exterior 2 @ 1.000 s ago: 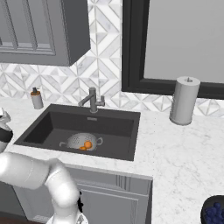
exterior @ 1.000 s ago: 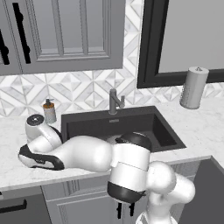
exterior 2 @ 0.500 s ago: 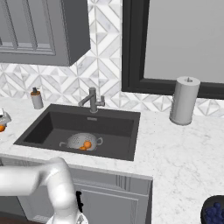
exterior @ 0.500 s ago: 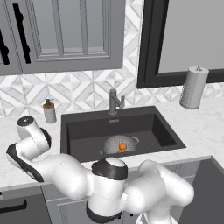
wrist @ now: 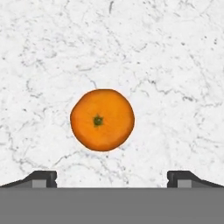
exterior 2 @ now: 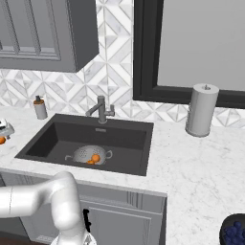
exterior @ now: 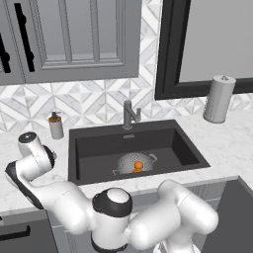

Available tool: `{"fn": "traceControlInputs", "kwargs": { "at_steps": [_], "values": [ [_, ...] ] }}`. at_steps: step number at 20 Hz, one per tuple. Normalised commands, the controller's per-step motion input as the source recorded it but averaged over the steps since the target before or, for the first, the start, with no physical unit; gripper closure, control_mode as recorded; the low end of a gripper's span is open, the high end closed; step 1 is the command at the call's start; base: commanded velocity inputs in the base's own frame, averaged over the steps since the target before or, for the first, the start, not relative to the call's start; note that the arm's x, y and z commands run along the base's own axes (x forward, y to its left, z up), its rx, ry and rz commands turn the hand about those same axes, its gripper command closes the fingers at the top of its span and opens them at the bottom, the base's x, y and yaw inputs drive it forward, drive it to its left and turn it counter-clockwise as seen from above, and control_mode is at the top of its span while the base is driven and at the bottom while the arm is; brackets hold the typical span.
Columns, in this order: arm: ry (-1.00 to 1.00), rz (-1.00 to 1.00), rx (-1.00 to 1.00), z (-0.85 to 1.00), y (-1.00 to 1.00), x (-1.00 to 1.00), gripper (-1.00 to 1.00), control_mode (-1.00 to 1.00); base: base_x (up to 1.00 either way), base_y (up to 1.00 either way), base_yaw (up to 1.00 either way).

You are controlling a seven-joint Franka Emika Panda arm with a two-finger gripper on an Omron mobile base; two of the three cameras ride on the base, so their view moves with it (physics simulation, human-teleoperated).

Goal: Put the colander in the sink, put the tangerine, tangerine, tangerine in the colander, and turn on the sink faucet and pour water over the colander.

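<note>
Arm shell: I see glossy white, rounded, bulbous segments on my arm [exterior: 163, 222].
Joints: dark charcoal bands sit between my white segments, with one black collar under a white dome cap.
Links: thick tubes, smooth, with no visible cables, screws or markings.
Fingertips [wrist: 41, 177]: two small dark grey blocks, flat-topped with sloped outer edges.

At the right base view's left edge, the gripper [exterior 2: 4, 129] and a tangerine [exterior 2: 2, 140] are cut off; a dark bowl [exterior 2: 234, 232] is cropped at lower right; colander holes [exterior 2: 89, 154] too small to tell
</note>
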Motion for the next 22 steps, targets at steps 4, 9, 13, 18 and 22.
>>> {"fn": "traceControlInputs", "kwargs": {
  "at_steps": [4, 9, 13, 18, 22],
  "values": [
    [0.0, 0.0, 0.0, -0.17, 0.18, 0.26, -1.0, -1.0, 0.0, 0.0, 0.0],
    [0.0, 0.0, 0.0, -0.17, 0.22, 0.3, -1.0, -1.0, 0.0, 0.0, 0.0],
    [0.0, 0.0, 0.0, -0.16, 0.22, 0.19, -1.0, -1.0, 0.0, 0.0, 0.0],
    [0.02, 0.0, 0.0, -0.14, 0.16, 0.03, 1.0, -1.0, 0.0, 0.0, 0.0],
    [0.04, 0.0, 0.0, -0.08, -0.08, -0.12, 1.0, -1.0, 0.0, 0.0, 0.0]
  ]
}}
